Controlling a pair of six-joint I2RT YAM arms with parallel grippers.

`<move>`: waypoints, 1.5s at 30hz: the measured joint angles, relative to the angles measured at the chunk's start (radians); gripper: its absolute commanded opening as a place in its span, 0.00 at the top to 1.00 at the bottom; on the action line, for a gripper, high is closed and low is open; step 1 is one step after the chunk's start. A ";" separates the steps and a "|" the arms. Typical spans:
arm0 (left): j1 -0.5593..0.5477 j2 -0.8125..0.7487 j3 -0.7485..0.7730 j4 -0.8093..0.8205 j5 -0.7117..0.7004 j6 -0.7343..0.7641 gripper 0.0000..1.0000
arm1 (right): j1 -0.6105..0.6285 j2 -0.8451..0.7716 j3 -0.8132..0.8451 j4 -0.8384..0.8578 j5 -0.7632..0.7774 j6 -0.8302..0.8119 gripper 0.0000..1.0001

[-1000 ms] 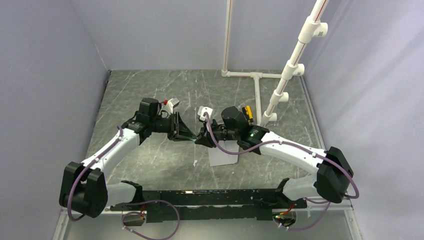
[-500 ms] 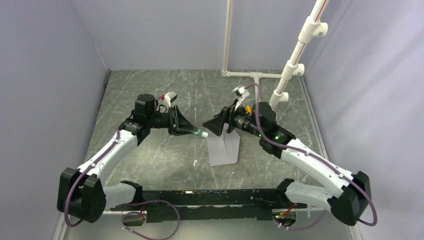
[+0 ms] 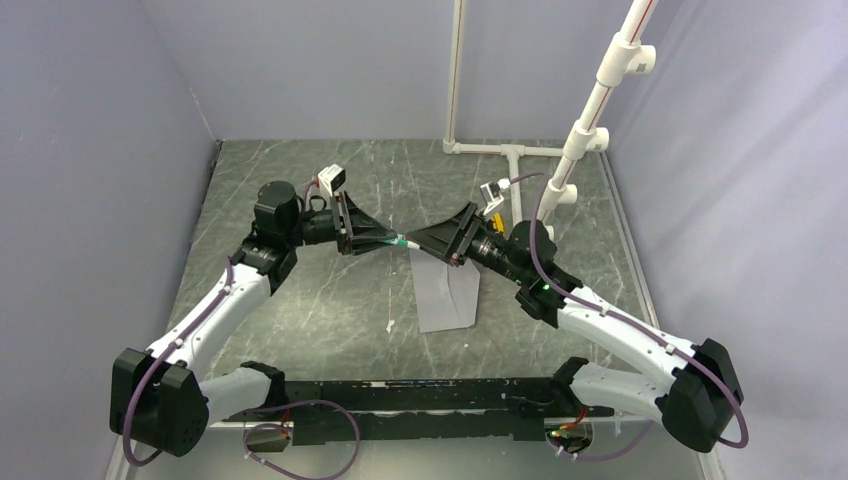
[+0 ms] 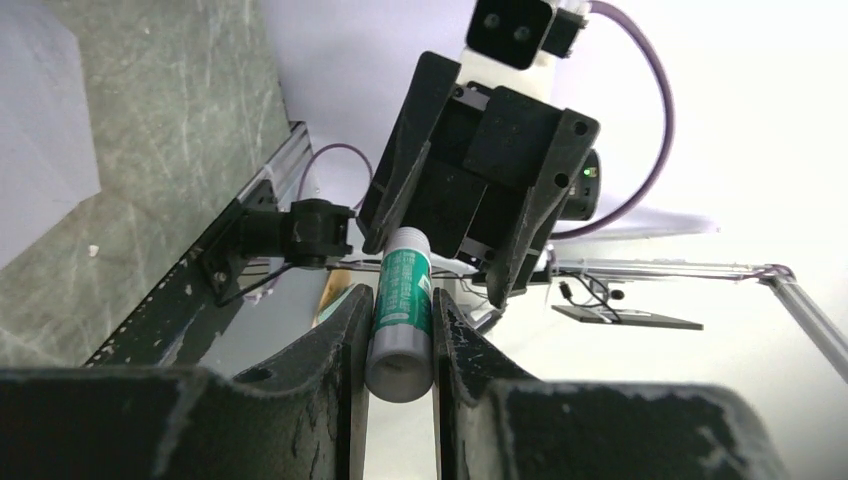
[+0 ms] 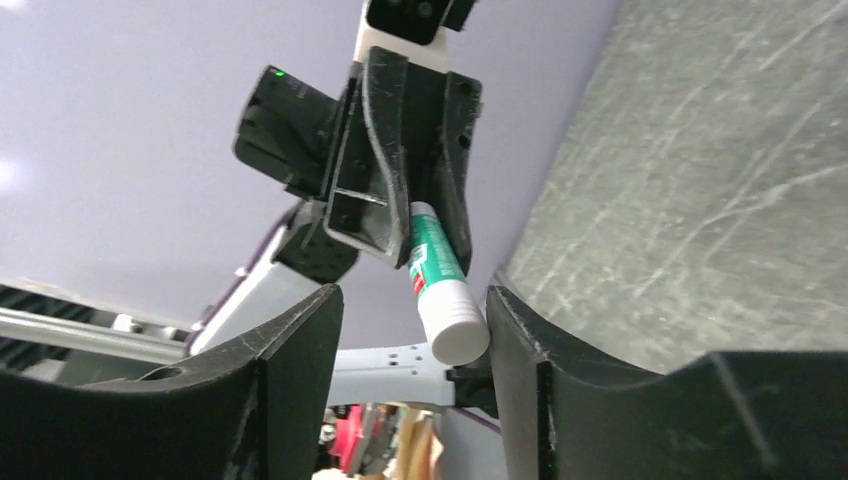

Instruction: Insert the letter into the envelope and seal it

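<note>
While clamping the glue stick [image 4: 400, 335] tight in the left gripper [image 4: 398, 298], held in mid-air with the white cap end aimed toward 3 o'clock in the top view, looks to be at the sealing step, about to uncap the glue. Straddles that cap end with the right gripper [image 5: 412, 293], jaws apart, wider than the stick and not pinching it, cap sitting off-centre near one finger. Shows the envelope [image 3: 447, 295] flat on the table [image 3: 300, 200], at 6 o'clock of the meeting grippers. Cannot find the letter in any view; probably tucked inside already. Calls next for closing squarely on the cap alone, then pulling straight toward 3 o'clock along the stick's axis, left hold firm. Risks a skewed pinch given the off-centre cap.
</note>
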 measured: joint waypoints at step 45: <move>0.005 0.003 -0.021 0.122 0.020 -0.116 0.98 | -0.003 0.036 -0.030 0.135 -0.068 0.016 1.00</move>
